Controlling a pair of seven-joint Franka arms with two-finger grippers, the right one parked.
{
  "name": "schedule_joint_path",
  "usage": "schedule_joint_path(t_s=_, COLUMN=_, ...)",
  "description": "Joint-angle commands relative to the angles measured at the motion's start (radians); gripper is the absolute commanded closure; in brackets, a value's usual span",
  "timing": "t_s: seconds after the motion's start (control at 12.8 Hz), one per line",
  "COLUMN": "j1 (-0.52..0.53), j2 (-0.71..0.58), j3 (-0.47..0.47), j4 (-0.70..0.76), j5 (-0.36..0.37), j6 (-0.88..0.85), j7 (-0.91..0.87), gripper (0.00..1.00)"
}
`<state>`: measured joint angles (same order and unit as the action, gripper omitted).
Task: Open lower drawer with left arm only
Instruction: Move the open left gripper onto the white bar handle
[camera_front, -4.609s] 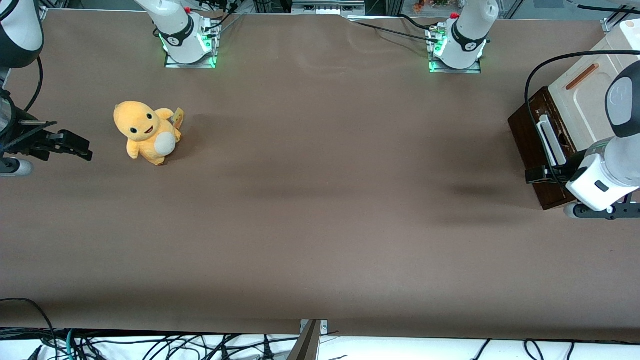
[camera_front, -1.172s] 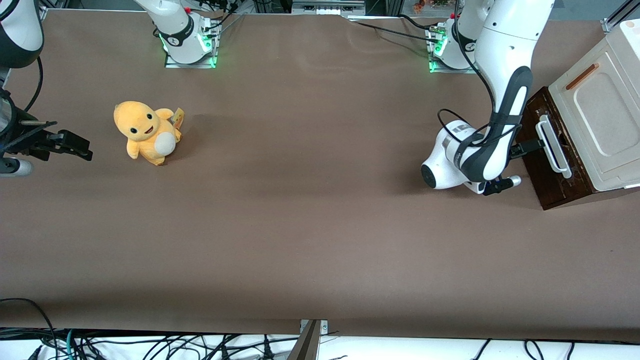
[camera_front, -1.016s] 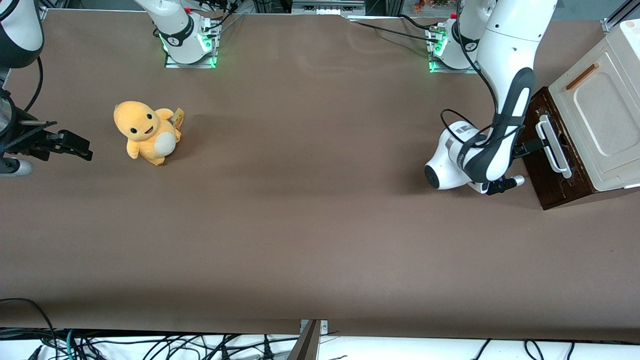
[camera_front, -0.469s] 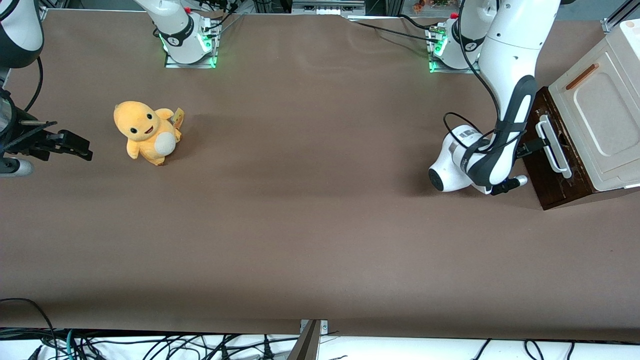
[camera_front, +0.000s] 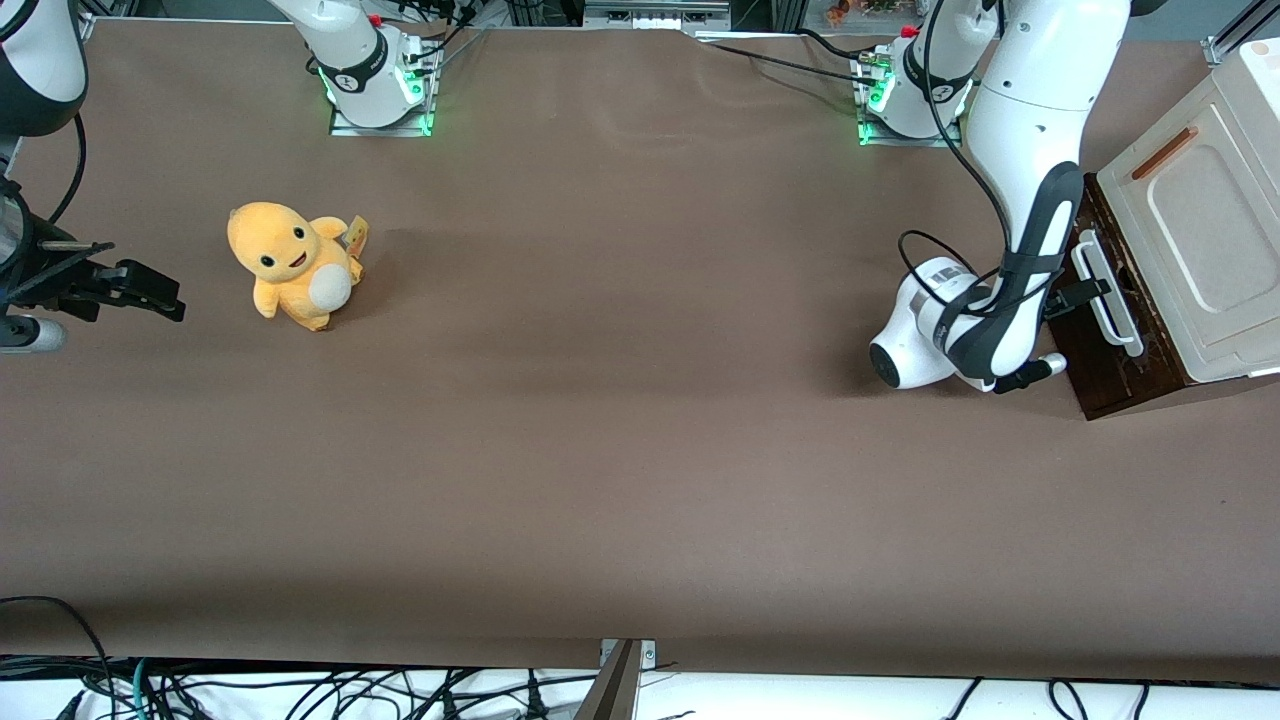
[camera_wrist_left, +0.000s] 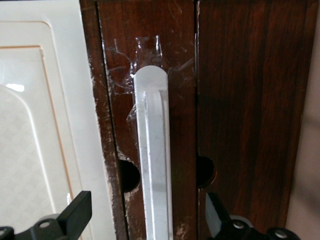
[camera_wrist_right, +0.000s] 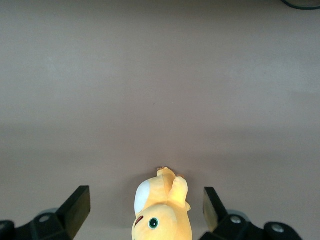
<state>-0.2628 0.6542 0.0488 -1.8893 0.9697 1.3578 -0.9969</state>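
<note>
Squarely before end effector (camera_wrist_left: 147, 222): lower drawer (camera_wrist_left: 150, 75)

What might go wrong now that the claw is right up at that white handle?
The gripper is open, its fingers either side of the white bar handle of the lower drawer without holding it. If it pulls before shutting, it may slip off. The handle looks taped on, so a hard tug might loosen it. The cabinet could slide rather than the drawer opening.

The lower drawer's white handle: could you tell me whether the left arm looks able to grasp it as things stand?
Probably yes. The left arm's hand is open right at the lower drawer, its fingers either side of the white handle, not yet closed on it.
</note>
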Motion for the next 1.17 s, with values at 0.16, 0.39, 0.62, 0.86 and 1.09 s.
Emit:
schedule_joint_path(t_s=0.16, j1=0.023, j2=-0.002, j3=-0.004, j4=-0.014, j5=0.056, j6=0.012, j7=-0.014, gripper=0.03)
schedule_joint_path(t_s=0.39, j1=0.033, j2=-0.002, j3=-0.004, j4=-0.016, j5=0.067, j6=0.014, j7=-0.014, gripper=0.09)
schedule_joint_path(t_s=0.62, j1=0.036, j2=-0.002, j3=-0.004, j4=-0.016, j5=0.067, j6=0.02, j7=-0.014, gripper=0.14)
schedule_joint_path(t_s=0.86, j1=0.036, j2=-0.002, j3=-0.003, j4=-0.014, j5=0.07, j6=0.02, j7=-0.014, gripper=0.25)
schedule_joint_path(t_s=1.09, j1=0.037, j2=-0.002, j3=-0.003, j4=-0.014, j5=0.076, j6=0.018, j7=-0.014, gripper=0.29)
